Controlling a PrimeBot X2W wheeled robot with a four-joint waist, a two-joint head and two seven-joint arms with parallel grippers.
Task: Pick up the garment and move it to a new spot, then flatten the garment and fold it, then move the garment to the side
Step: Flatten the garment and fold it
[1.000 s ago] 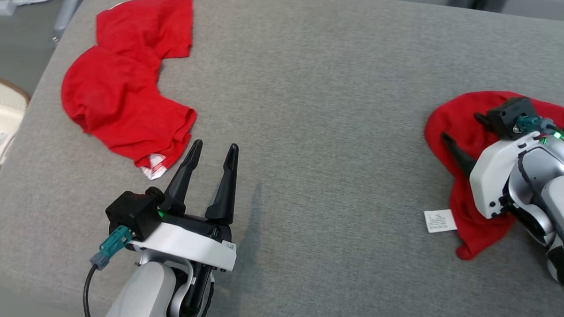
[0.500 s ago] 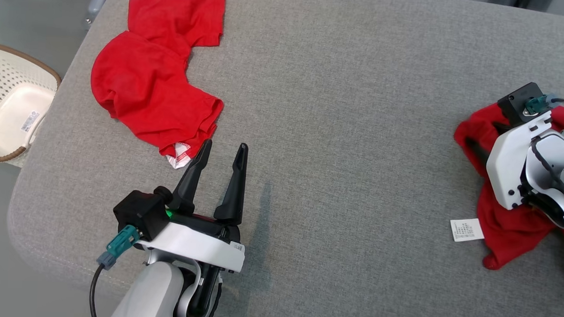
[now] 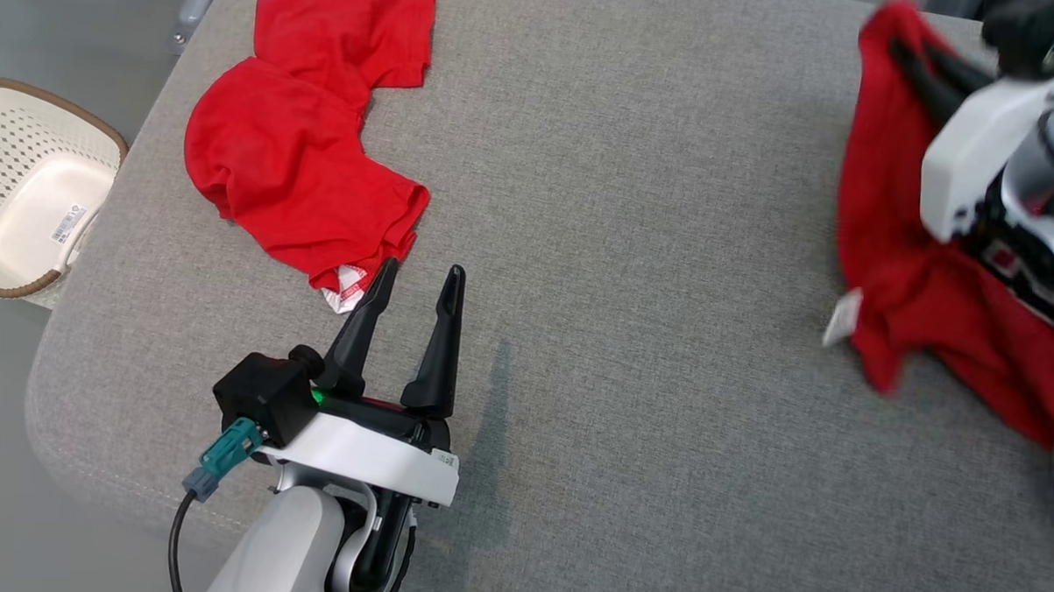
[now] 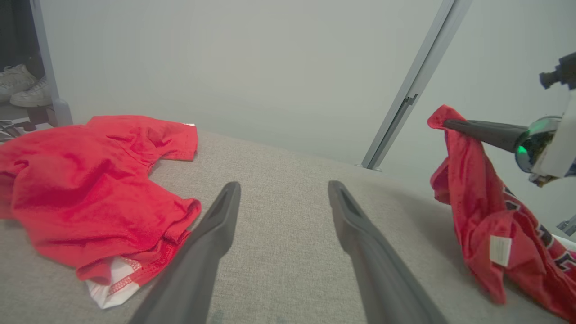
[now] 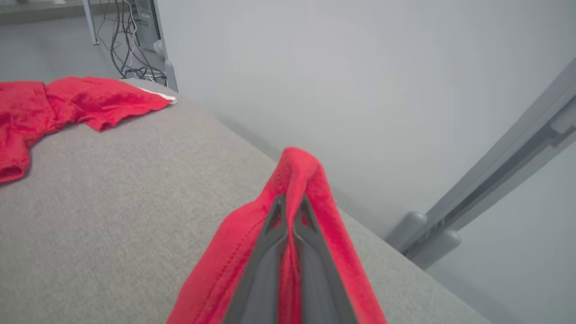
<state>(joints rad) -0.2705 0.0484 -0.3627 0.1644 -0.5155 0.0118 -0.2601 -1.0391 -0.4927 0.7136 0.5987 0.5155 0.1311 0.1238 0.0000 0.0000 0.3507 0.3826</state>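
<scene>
We are holding the garment (image 3: 897, 256) in our right gripper (image 5: 290, 204) over the right side of the padded table (image 3: 634, 247), while the second garment (image 3: 295, 165) is lying far left, a basket (image 3: 15, 151) standing beside that edge.

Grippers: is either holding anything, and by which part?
The right gripper is shut on the garment, pinching a fold of its edge, the rest hanging down. The left gripper is open and holds nothing.

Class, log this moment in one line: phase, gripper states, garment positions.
phase: pick-up | right gripper: shut on red garment, one end raised, rest on grey surface | left gripper: open, empty, near second red garment
</scene>
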